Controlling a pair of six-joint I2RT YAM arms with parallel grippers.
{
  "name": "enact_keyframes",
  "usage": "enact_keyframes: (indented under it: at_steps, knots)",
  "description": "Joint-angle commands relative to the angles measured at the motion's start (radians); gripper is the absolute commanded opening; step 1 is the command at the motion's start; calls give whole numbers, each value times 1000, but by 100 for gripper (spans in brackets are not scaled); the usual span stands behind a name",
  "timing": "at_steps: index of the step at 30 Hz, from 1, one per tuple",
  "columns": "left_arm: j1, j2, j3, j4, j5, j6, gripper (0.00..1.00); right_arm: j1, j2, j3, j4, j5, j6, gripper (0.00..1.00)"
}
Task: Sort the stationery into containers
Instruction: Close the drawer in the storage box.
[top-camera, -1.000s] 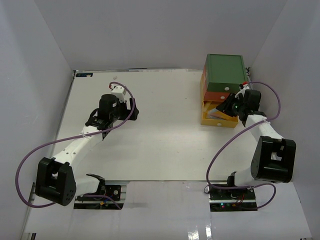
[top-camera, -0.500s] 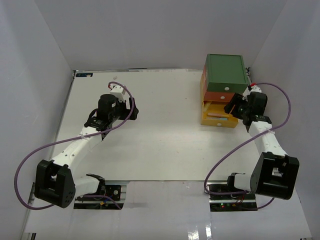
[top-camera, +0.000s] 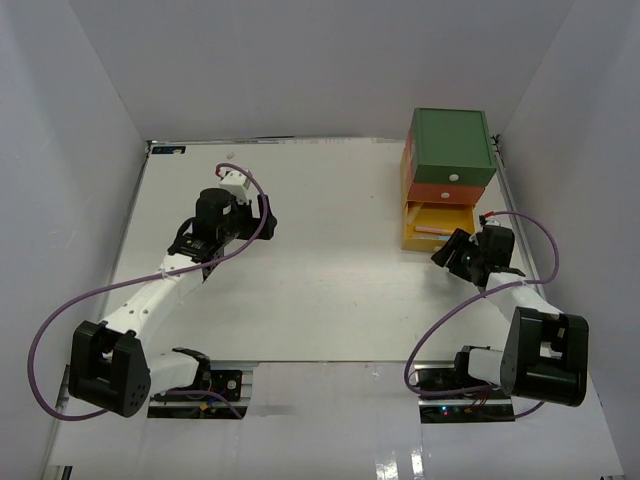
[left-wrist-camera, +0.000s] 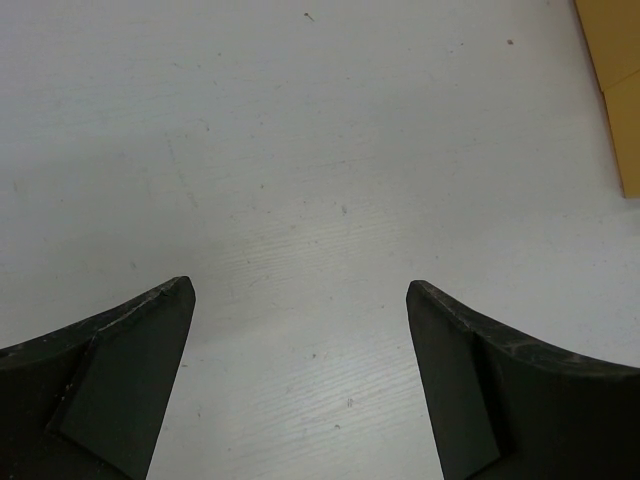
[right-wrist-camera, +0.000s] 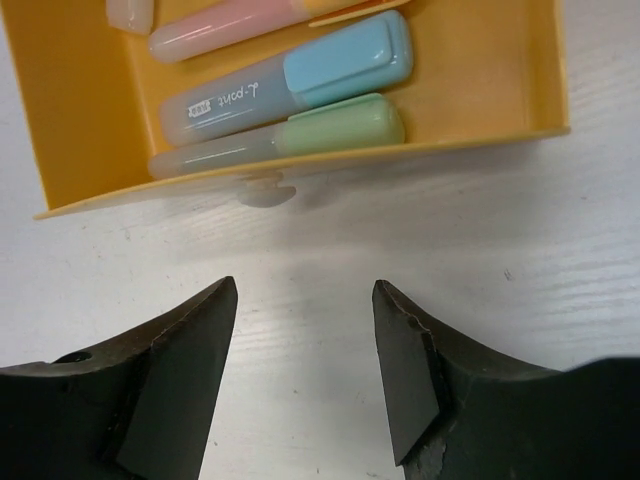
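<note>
Open yellow drawer (right-wrist-camera: 490, 95) holding highlighters (right-wrist-camera: 300, 75) lies at 12 o'clock, just beyond the right jaws; both right and left jaws are spread wide and empty.

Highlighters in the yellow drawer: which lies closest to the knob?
The green highlighter, against the front wall; blue highlighter and pink highlighter lie farther back.

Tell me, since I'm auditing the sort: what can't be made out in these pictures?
- Green drawer and orange-red drawer: both are shut, so the top view hides their contents. Neither wrist view shows them.
- Yellow drawer: the top edge of the right wrist view cuts off its back, part of the pink highlighter and most of a pale item.
- Top view: the yellow drawer's contents are too small to count.
</note>
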Motion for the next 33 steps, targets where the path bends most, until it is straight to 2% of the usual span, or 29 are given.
enact_keyframes:
  at_steps: [1, 16, 33]
  knots:
    - [-1, -39, 19, 3, -9, -4, 98, 4, 55, 12, 152, -28, 39, 63]
    - [-1, -31, 16, 5, -31, 10, 98, 4, 217, 133, 321, -31, 30, 52]
    - [-1, -16, 15, 6, -45, 19, 98, 4, 427, 271, 486, -86, 28, 52]
